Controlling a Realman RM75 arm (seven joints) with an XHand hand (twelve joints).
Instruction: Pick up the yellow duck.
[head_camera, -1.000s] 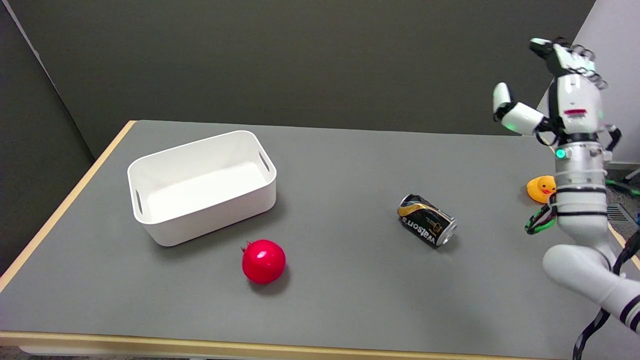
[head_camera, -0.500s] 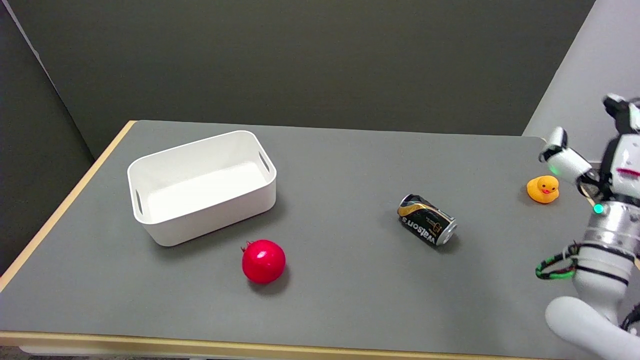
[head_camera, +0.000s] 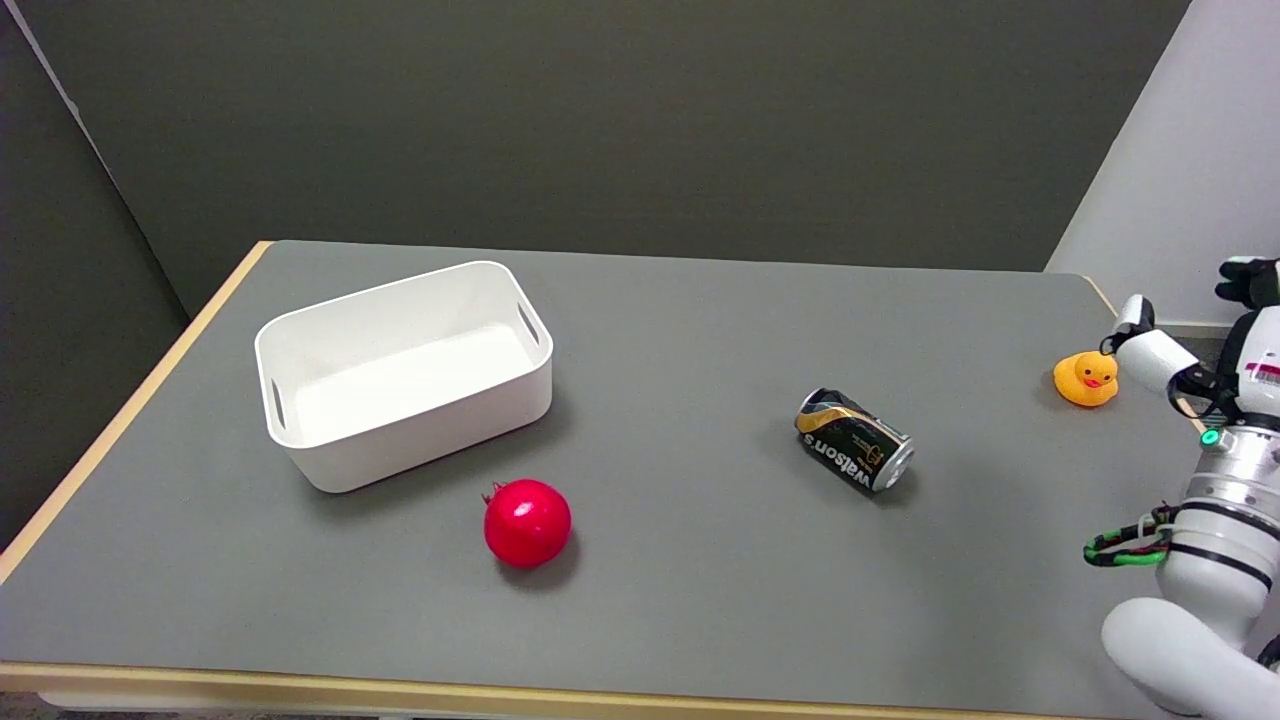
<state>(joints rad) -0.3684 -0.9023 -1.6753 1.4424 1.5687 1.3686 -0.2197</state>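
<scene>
- The duck (head_camera: 1085, 378) sits upright on the table (head_camera: 700, 320), close to its far right corner and well to the right of the can (head_camera: 853, 453).
- Its orange beak and dark eye face the camera and a little to the picture's right, so the head turns toward the near-right side of the table.
- The body looks rounded and squat; its long axis cannot be told from this view.
- The right hand (head_camera: 1215, 350) stands just to the right of the duck, partly cut off by the picture's edge.
- One white finger (head_camera: 1150, 348) with a dark tip reaches out toward the duck and ends just beside its head; whether it touches cannot be told.
- A second dark fingertip shows higher up, apart from the first, so the hand is spread wide with nothing held in it.
- The can lies on its side, its silver end toward the duck's side of the table and its dark end toward the bin (head_camera: 400, 375).
- The bin, white with slot handles, sits far to the left of the can.
- A red, pomegranate-like fruit (head_camera: 527, 522) rests left of the can and nearer the camera, just in front of the bin.
</scene>
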